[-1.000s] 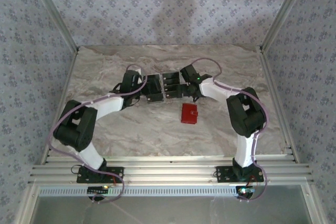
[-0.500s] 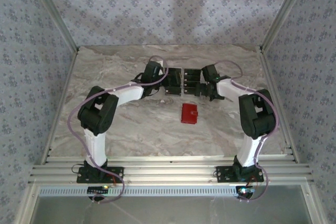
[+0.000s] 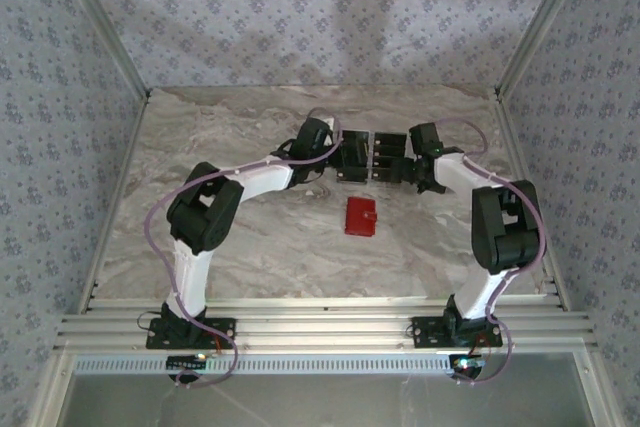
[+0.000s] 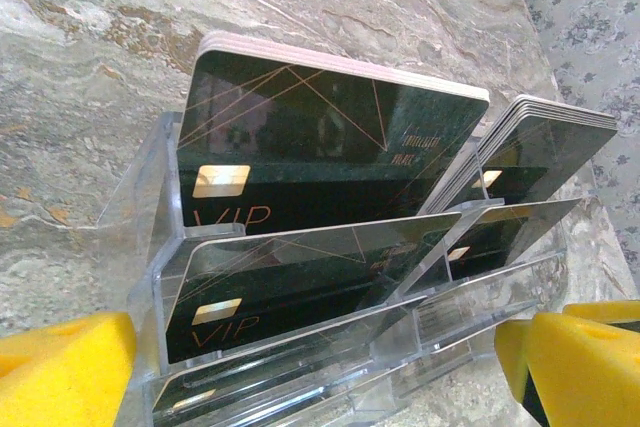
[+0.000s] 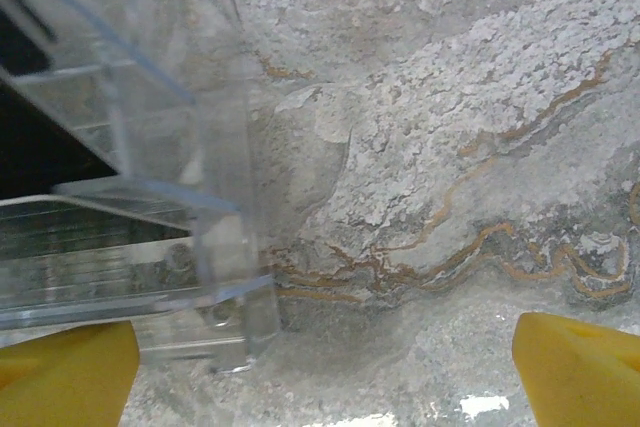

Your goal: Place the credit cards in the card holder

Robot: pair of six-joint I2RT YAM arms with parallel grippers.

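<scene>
Several black credit cards (image 4: 320, 137) with gold chips and "VIP" lettering stand in rows in a clear tiered acrylic rack (image 4: 140, 207). More lean in a stack (image 4: 545, 147) at its right. From above, the rack with the credit cards (image 3: 372, 157) sits mid-table between both grippers. My left gripper (image 4: 320, 392) is open, its yellow pads (image 4: 60, 367) flanking the rack's near end. My right gripper (image 5: 320, 377) is open over bare marble, with the rack's corner (image 5: 215, 277) at its left. The red card holder (image 3: 361, 216) lies folded nearer the arms, apart from both.
The marble table (image 3: 250, 237) is walled by patterned panels with metal corner posts (image 3: 525, 47). The left arm's elbow (image 3: 205, 217) and the right arm's elbow (image 3: 505, 227) stand on either side of the card holder. Bare marble lies in front of it.
Both grippers and the rack of cards between them have shifted to the right across the table. The arms have shifted their elbows to the right. The red card holder has not moved.
</scene>
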